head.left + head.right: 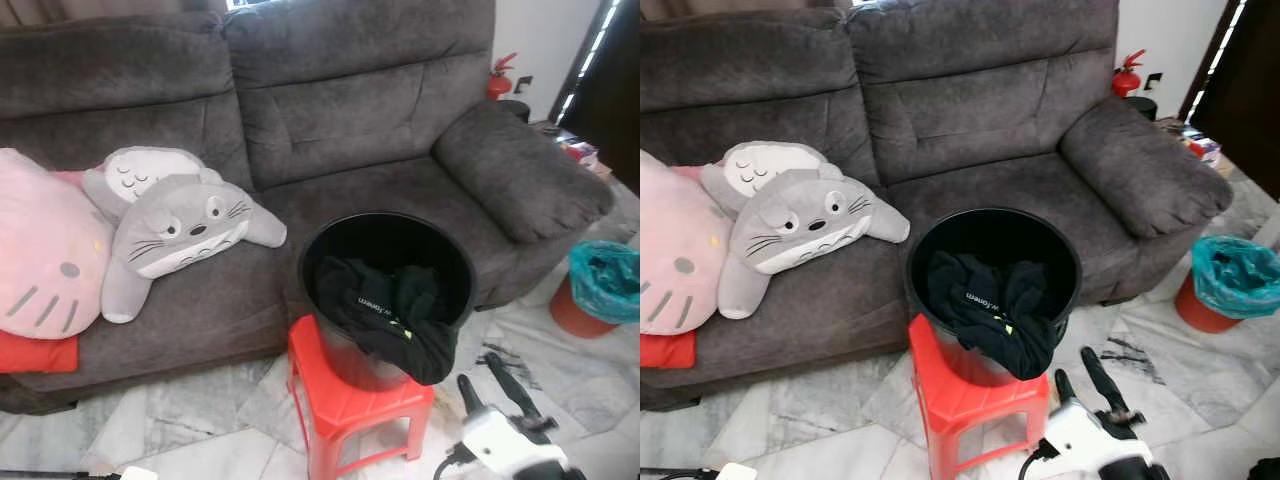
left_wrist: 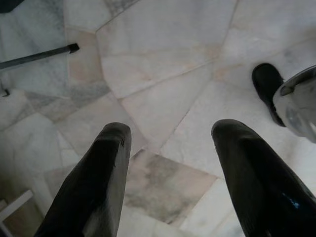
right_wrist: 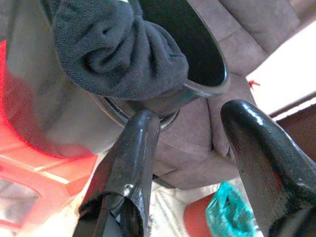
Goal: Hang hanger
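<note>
A black bucket [image 1: 312, 252] stands on a red plastic stool [image 1: 350, 408] in front of the grey sofa. A black garment [image 1: 392, 318] with small white lettering lies in it and droops over the near rim. My right gripper [image 1: 1075, 366] is low at the right, just beside the bucket's near side, open, with nothing between its fingers. In the right wrist view the fingers [image 3: 140, 143] point up at the draped garment [image 3: 113, 49] and the bucket rim [image 3: 217, 84]. My left gripper [image 2: 172, 129] hangs open over the marble floor.
The grey sofa [image 1: 360, 110] holds a grey plush toy [image 1: 180, 235] and a pink cushion [image 1: 40, 250] at the left. A red bin with a teal bag [image 1: 605, 285] stands right of the sofa. A fire extinguisher [image 1: 500, 75] stands behind. Marble floor [image 1: 200, 420] lies around the stool.
</note>
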{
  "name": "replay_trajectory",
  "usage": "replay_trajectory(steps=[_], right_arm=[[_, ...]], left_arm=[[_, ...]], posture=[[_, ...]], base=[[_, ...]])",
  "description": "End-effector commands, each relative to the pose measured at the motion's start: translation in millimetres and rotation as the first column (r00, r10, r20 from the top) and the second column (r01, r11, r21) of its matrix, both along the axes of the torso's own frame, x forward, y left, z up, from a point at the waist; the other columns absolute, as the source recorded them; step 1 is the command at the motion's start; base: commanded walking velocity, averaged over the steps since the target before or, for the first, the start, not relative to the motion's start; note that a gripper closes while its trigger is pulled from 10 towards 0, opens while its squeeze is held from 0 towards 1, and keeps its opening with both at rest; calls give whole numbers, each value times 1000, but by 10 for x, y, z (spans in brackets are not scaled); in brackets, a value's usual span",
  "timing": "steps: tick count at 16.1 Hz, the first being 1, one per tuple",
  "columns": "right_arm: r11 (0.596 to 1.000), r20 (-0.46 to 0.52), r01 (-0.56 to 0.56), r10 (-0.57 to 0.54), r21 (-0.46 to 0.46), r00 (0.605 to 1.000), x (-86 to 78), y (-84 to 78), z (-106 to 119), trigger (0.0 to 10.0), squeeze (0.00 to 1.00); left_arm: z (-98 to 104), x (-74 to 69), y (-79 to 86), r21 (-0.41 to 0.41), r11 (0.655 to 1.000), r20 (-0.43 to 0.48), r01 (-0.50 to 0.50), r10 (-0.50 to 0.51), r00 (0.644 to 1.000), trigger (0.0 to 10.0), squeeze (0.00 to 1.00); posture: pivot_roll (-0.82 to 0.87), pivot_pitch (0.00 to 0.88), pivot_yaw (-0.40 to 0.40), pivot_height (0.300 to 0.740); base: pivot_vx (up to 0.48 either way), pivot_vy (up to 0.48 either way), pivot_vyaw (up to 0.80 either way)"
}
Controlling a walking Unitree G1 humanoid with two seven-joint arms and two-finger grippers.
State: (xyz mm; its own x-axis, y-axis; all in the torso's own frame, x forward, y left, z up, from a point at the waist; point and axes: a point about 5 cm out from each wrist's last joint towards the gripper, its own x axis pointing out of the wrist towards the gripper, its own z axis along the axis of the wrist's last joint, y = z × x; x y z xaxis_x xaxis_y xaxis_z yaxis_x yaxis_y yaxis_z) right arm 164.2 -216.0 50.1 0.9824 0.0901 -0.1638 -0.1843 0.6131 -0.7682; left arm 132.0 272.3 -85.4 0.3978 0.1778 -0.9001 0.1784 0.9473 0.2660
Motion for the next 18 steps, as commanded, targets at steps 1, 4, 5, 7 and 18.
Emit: replay_trajectory(steps=[1, 4, 5, 7, 18], right_arm=[[1000, -36, -21, 20, -21, 999, 2, 10, -32, 10000, 0], [998, -24, -45, 44, -46, 999, 104, 43, 4, 10000, 0], [997, -21, -58, 57, -48, 998, 137, 61, 15, 5412, 0], [996, -36, -74, 72, -54, 997, 159, 88, 10, 10000, 0], [994, -93, -110, 109, -7, 990, 216, 129, -8, 10000, 1000]], left_arm=[[-19, -44, -8, -5, 1000, -21, 0, 0, 1000, 10000, 0], [-41, 1, -114, -12, 1000, -16, 6, -6, 1000, 10000, 0], [-43, 14, -132, -16, 1000, -14, 7, -7, 1000, 10000, 0], [-44, 1, -123, -20, 1000, -16, 2, -2, 1000, 10000, 0], [-44, 1, -122, -26, 1000, -23, -11, 10, 1000, 10000, 0]], posture=[[-263, 0, 59, 740], [-258, 0, 50, 740], [-255, 0, 47, 740], [-253, 0, 41, 740], [-240, 0, 24, 740]], base=[[0, 0, 0], [0, 0, 0], [0, 0, 0], [0, 0, 0], [0, 0, 0]])
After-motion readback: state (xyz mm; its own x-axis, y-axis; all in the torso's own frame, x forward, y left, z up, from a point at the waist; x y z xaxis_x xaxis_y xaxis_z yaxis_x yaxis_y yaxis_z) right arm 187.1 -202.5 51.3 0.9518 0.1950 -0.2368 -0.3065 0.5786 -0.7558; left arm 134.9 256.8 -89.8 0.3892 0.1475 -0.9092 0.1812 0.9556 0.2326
